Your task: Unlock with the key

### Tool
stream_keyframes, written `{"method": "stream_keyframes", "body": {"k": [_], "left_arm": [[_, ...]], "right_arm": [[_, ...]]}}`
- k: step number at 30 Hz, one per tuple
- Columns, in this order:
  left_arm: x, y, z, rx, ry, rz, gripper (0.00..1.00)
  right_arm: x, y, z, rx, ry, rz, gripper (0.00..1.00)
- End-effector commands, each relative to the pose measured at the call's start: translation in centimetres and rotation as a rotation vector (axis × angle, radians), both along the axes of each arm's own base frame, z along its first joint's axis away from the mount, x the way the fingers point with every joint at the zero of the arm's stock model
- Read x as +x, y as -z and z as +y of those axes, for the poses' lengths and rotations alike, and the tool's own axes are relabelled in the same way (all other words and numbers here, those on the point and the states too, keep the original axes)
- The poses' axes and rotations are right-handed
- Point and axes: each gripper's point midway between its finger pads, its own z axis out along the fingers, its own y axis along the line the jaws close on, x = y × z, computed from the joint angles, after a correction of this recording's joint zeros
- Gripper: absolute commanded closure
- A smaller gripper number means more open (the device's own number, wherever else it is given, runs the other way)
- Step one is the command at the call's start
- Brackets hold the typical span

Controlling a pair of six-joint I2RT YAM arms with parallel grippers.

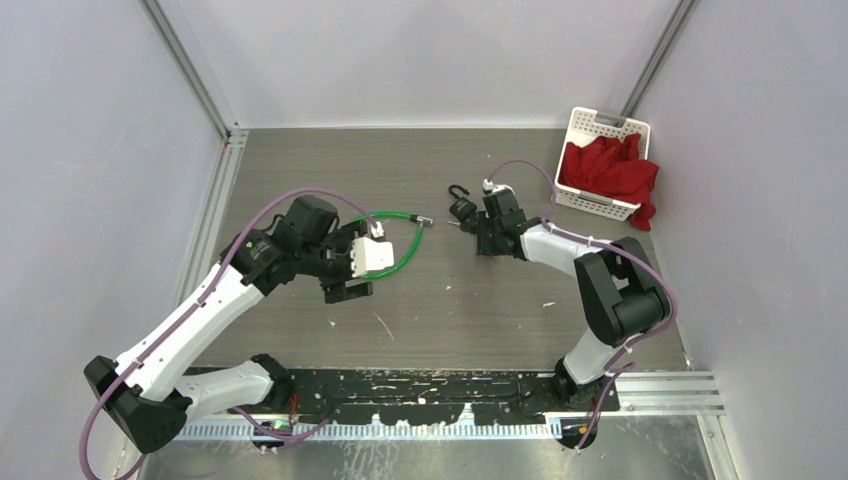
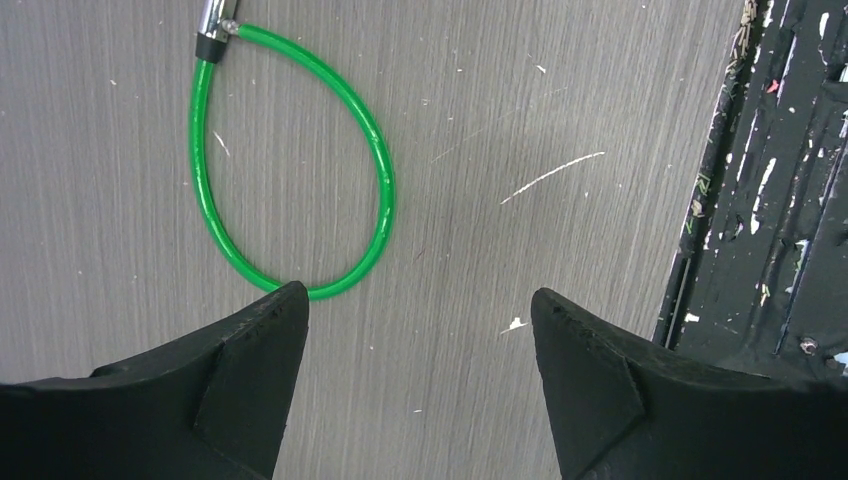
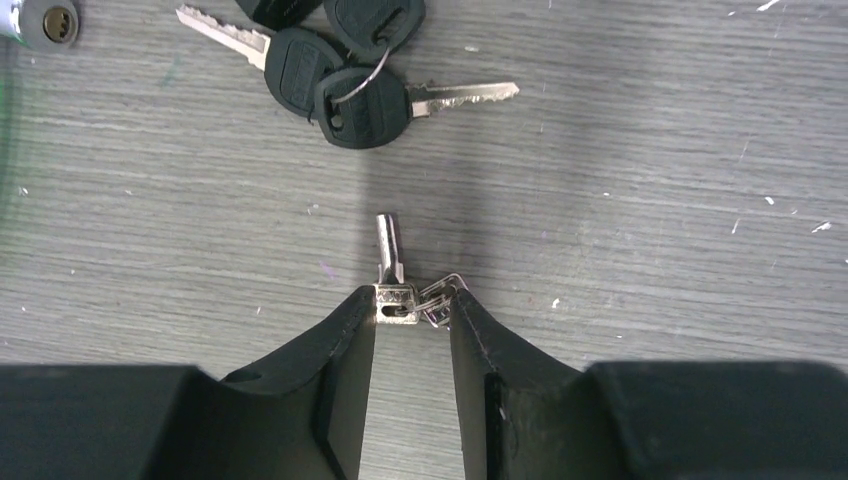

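A small silver key [image 3: 390,245] lies on the grey table, its shaft pointing away from me. Its head and the ring with a second small key [image 3: 440,300] lie between the still-open tips of my right gripper [image 3: 412,305], which is low on the table [image 1: 472,232]. Just beyond lies a bunch of black-headed keys [image 3: 355,95], seen from above as a dark cluster [image 1: 462,208]. The green cable lock [image 1: 400,245] lies in a loop; its metal keyhole end [image 3: 45,22] faces the right wrist view. My left gripper [image 2: 420,300] hovers open beside the green loop [image 2: 375,160], holding nothing.
A white basket [image 1: 590,125] with a red cloth [image 1: 610,170] stands at the back right. A black base plate [image 2: 770,200] runs along the near edge. White walls close in the left, back and right sides.
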Motion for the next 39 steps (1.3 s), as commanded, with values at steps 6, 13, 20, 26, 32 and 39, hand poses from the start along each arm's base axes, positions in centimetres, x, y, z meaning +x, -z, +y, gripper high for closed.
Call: {"method": "stream_keyframes", "body": {"k": [6, 13, 20, 26, 32, 39], "left_arm": [[-0.4, -1.6, -0.4, -0.054, 0.0, -0.003, 0.2], [-0.2, -2.0, -0.5, -0.06, 0.003, -0.013, 0.2], [-0.4, -2.6, -0.7, -0.089, 0.019, -0.041, 0.21], [-0.6, -2.8, -1.6, -0.194, 0.029, -0.093, 0.21], [-1.0, -1.1, -2.4, -0.266, 0.065, -0.126, 0.21], [0.7, -1.5, -4.3, -0.334, 0.116, -0.236, 0.26]], "right_arm": [[2.4, -1.4, 0.5, -0.002, 0.013, -0.065, 0.65], [2.1, -0.3, 0.5, -0.012, 0.021, -0.029, 0.67], [1.7, -0.8, 0.8, 0.013, 0.008, -0.036, 0.94], [-0.2, -3.8, 4.0, 0.182, -0.124, -0.029, 0.99], [-4.1, -10.1, 8.3, 0.436, -0.297, -0.072, 0.99], [-9.6, -16.6, 12.3, 0.687, -0.425, -0.055, 0.99]]}}
